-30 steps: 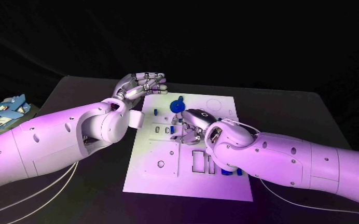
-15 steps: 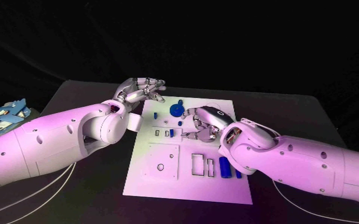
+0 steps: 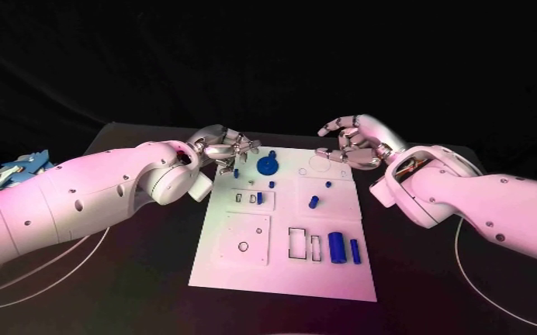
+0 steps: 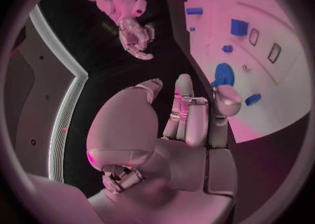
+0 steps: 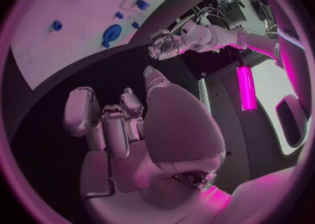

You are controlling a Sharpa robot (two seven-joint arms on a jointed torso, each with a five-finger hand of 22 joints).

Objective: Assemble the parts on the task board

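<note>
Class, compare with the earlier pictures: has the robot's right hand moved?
Yes. The right hand has lifted off the middle of the task board toward its far right corner.

task board [image 3: 280, 261]: white plate, flat on table. Blue parts: round gear [image 3: 268, 165] at far edge, two lying cylinders [image 3: 337, 246] near right edge.

A black table [image 3: 134, 273] fills the near ground — its far edge meets a black backdrop [image 3: 268, 32] that takes up the whole far side. At the table's left edge lies a small blue-and-white object [image 3: 22, 166], too small to tell what it is.
</note>
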